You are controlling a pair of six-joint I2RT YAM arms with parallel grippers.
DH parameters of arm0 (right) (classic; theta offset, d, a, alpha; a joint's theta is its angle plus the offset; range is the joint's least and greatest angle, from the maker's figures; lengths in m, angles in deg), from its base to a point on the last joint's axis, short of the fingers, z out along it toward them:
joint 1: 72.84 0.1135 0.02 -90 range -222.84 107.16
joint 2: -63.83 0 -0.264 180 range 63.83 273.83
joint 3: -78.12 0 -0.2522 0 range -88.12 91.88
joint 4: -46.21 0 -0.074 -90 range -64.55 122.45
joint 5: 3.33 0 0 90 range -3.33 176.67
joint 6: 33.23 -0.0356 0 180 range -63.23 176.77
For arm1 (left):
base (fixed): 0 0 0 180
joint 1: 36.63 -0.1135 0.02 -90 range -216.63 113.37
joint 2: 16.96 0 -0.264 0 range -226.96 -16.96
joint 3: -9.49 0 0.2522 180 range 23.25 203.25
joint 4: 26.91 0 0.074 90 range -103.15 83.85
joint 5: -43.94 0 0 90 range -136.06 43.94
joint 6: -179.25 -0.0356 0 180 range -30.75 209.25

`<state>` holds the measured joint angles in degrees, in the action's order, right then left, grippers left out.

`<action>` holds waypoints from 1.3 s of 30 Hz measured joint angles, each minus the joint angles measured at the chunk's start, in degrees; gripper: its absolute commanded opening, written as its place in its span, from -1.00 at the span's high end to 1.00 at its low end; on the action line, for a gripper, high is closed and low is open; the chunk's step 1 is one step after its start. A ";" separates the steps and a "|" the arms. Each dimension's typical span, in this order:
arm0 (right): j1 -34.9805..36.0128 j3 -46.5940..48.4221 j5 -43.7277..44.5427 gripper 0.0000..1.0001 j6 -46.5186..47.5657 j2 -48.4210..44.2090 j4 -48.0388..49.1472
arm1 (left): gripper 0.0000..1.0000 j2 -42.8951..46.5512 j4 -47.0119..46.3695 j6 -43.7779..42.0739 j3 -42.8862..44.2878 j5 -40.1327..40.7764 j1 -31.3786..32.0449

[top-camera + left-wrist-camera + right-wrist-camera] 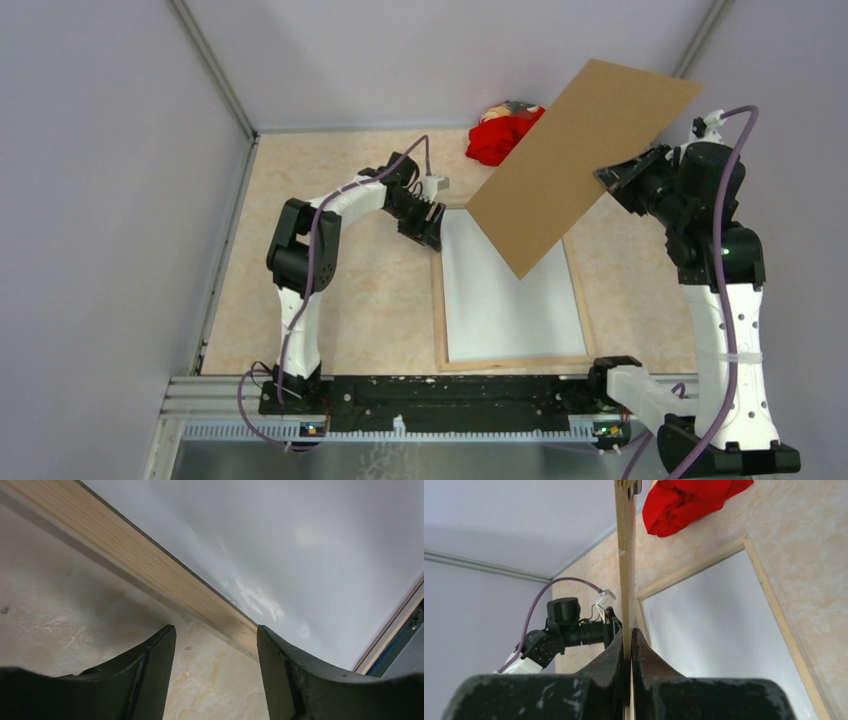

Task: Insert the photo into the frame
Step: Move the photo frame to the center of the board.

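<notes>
The frame [440, 300] lies flat on the table with its light wood back up. A white sheet [510, 300] fills it, which looks like the photo's plain back; the picture side is hidden. My left gripper [432, 225] is open and empty at the frame's far left corner. In the left wrist view the wood rail [150, 560] runs between the open fingertips [216, 645], beside the white sheet [300, 555]. My right gripper [612, 180] is shut on the brown backing board [585, 160] and holds it tilted in the air over the frame's far right part. The right wrist view shows the board edge-on [625, 555] in that gripper [630, 645].
A red cloth [500, 135] lies at the back of the table behind the frame, also in the right wrist view [689, 500]. Grey walls enclose the table on the left, back and right. The arm bases and a black rail [450, 395] run along the near edge.
</notes>
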<state>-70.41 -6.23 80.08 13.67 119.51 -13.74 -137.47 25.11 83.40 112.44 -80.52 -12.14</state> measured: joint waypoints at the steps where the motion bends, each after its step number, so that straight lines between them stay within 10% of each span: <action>1: 0.00 0.00 0.07 1.00 0.04 -0.24 -0.09 | -0.25 0.00 -0.48 0.48 -0.02 0.35 0.11; 11: 0.00 0.02 0.07 1.00 0.09 -0.57 -0.15 | 0.00 0.13 -4.90 2.71 -1.25 6.34 3.08; 20: 0.00 0.02 0.24 1.00 0.55 -0.57 -0.15 | 0.69 1.03 -5.53 6.97 -1.99 10.82 3.43; 39: 0.00 -3.67 -2.97 1.00 -0.70 -0.55 3.76 | 0.83 2.19 -8.41 6.49 -1.99 18.34 -9.79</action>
<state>-70.41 -9.91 77.11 12.98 118.97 -9.98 -135.28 16.70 89.89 110.45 -62.18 -21.93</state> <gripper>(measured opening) 0.017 0.219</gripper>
